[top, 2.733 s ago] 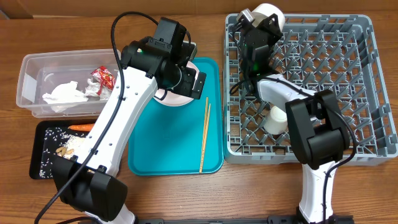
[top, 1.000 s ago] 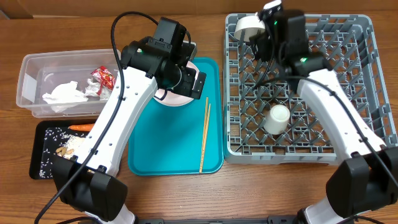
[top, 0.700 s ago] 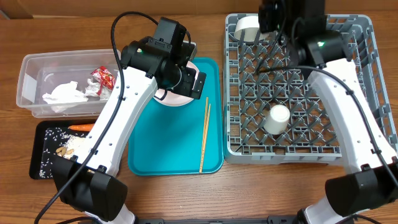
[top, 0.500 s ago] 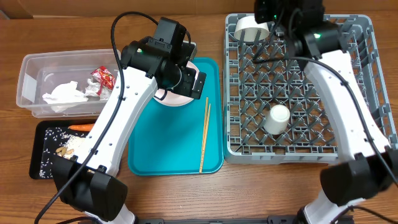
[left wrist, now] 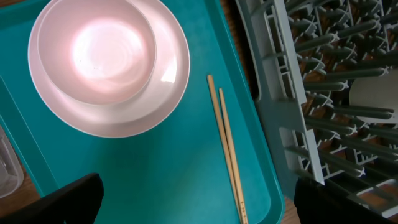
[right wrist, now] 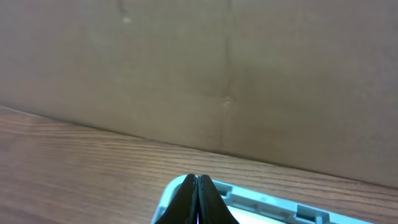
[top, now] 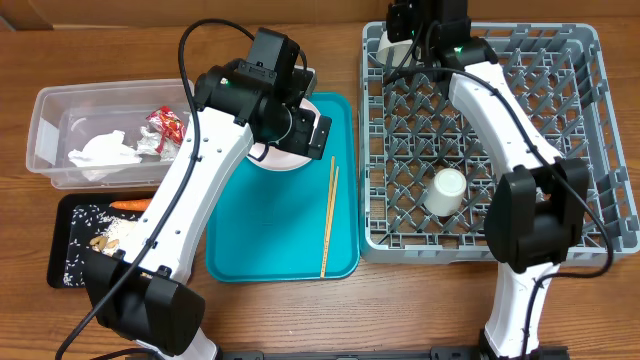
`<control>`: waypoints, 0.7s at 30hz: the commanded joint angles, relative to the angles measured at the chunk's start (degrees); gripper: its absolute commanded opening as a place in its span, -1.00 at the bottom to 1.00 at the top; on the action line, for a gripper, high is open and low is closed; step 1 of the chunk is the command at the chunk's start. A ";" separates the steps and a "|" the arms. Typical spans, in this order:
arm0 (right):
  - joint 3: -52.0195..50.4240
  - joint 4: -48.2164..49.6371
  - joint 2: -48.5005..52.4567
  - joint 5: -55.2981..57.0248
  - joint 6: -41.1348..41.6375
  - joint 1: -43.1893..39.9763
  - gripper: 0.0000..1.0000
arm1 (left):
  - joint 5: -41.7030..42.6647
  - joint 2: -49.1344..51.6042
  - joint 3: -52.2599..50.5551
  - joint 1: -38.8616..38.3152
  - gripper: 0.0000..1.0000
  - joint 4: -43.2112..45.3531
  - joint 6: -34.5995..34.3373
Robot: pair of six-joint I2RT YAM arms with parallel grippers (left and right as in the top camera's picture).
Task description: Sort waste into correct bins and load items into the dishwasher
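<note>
My left gripper (top: 298, 130) hangs open over the teal tray, its dark fingertips (left wrist: 69, 198) apart with nothing between them. Below it a small white bowl (left wrist: 93, 48) sits on the round plate (left wrist: 163, 74), and the chopsticks (left wrist: 227, 152) lie to their right. My right gripper (right wrist: 198, 185) is shut and empty above the dishwasher's far-left corner (right wrist: 261, 202). In the overhead view it (top: 398, 18) partly hides a white bowl (top: 396, 50) in the rack (top: 590, 240). A white cup (top: 447, 190) stands among the pegs.
The clear tub (top: 50, 115) at the left holds a red-and-silver wrapper (top: 168, 124) and white tissue (top: 100, 152). The black tray (top: 62, 262) below it holds a carrot (top: 130, 204), scraps (top: 100, 243) and rice. A cardboard wall (right wrist: 199, 68) rises behind the table.
My right arm swung left from above the rack to its far-left corner, and its jaws closed empty. The left arm stayed still.
</note>
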 commanded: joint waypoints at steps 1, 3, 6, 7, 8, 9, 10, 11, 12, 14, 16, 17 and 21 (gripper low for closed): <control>1.01 1.95 1.81 0.00 0.39 -1.07 -0.93 | -0.59 -0.87 1.29 -0.28 1.00 0.11 0.20; 1.01 2.40 2.82 0.00 0.39 -1.57 -0.93 | -0.59 -0.87 1.29 -0.28 1.00 0.11 0.20; 1.01 2.64 4.39 -0.02 0.39 -2.34 -0.93 | -0.57 -0.87 1.29 -0.28 0.99 0.11 0.17; 1.01 2.69 4.63 -0.02 0.39 -2.60 -0.93 | -0.59 -0.87 1.29 -0.28 1.00 0.11 0.20; 1.01 2.84 5.20 -0.02 0.37 -2.73 -0.93 | -0.57 -0.87 1.29 -0.28 1.00 0.11 0.20; 1.01 2.99 5.35 -0.17 0.37 -2.89 -0.93 | -0.57 -0.87 1.29 -0.28 1.00 0.11 0.20; 1.01 3.17 5.60 -0.50 0.37 -2.99 -0.93 | -0.59 -0.87 1.29 -0.28 0.99 0.11 0.20; 1.01 3.34 5.75 -0.92 0.37 -3.02 -0.93 | -0.57 -0.87 1.29 -0.28 1.00 0.11 0.20; 1.01 3.45 5.92 -1.53 0.39 -3.04 -0.93 | -0.57 -0.87 1.29 -0.28 0.99 0.13 0.20; 1.01 3.76 6.27 -2.16 0.39 -3.04 -0.93 | -0.57 -0.87 1.29 -0.28 0.99 0.11 0.20; 0.98 3.85 6.80 -2.14 0.39 -3.04 -0.93 | -0.59 -0.87 1.29 -0.28 1.00 0.11 0.20; 0.98 3.87 7.02 -2.14 0.39 -3.04 -0.93 | -0.57 -0.87 1.29 -0.28 1.00 0.11 0.20; 0.98 3.34 7.72 -2.16 0.39 -3.04 -0.93 | -0.59 -0.87 1.29 -0.28 1.00 0.11 0.20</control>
